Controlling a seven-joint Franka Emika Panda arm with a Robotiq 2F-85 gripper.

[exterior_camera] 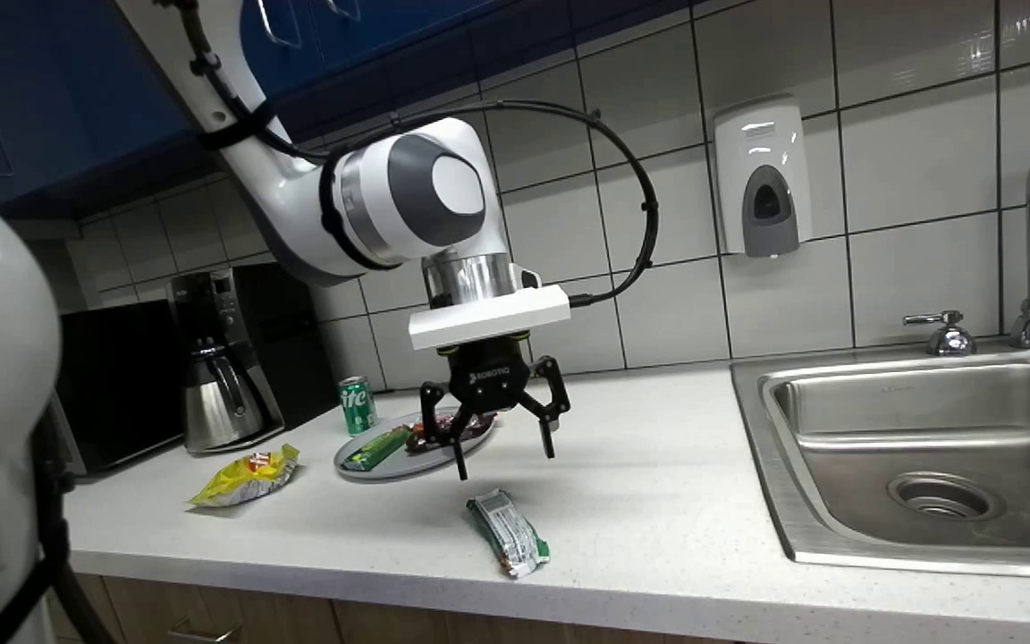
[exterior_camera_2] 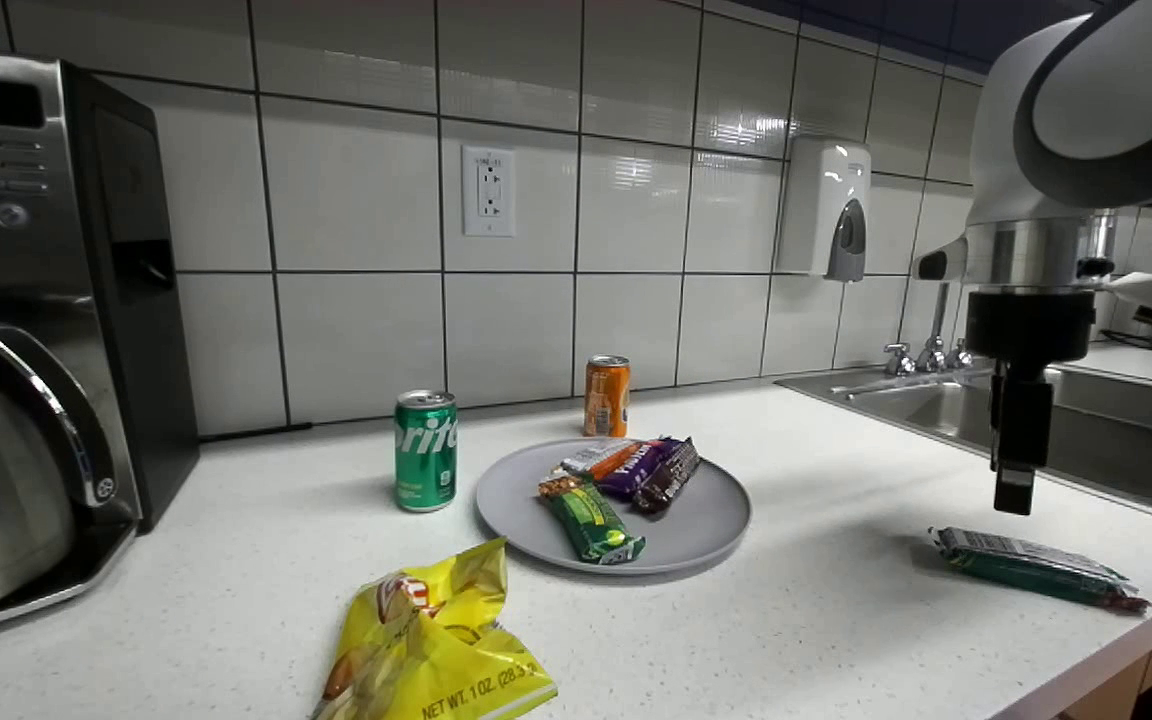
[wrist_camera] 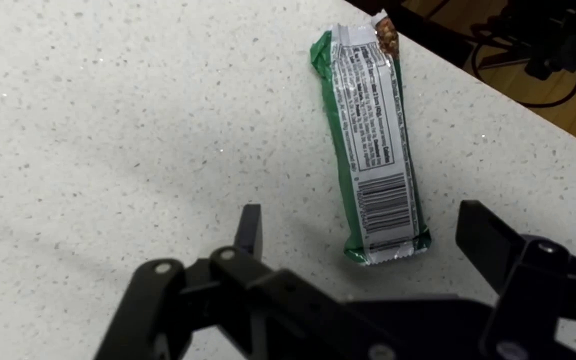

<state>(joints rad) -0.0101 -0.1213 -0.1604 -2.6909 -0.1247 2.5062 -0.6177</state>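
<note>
In an exterior view, a gray plate [exterior_camera_2: 516, 495] on the tabletop [exterior_camera_2: 796, 640] carries wrapped snacks: a green bar [exterior_camera_2: 591, 520] toward seven o'clock, an orange-and-white bar [exterior_camera_2: 604, 459] at twelve, a purple bar [exterior_camera_2: 639, 468] at one and a dark brown bar [exterior_camera_2: 669, 475] at two. Around the plate stand a green can [exterior_camera_2: 426, 450] between nine and ten o'clock and an orange can [exterior_camera_2: 607, 395] at twelve, with a yellow snack bag [exterior_camera_2: 436, 640] lying at eight. The loose snack bar [wrist_camera: 375, 150] rests on the tabletop, well apart from the plate, just past its three o'clock. In the wrist view its green wrapper shows a pale back panel uppermost, with fine print, a barcode toward six o'clock and a brown, grainy patch at the twelve o'clock end. The end effector [exterior_camera: 506, 463] hangs above it, fingers spread wide, gripping nothing.
</note>
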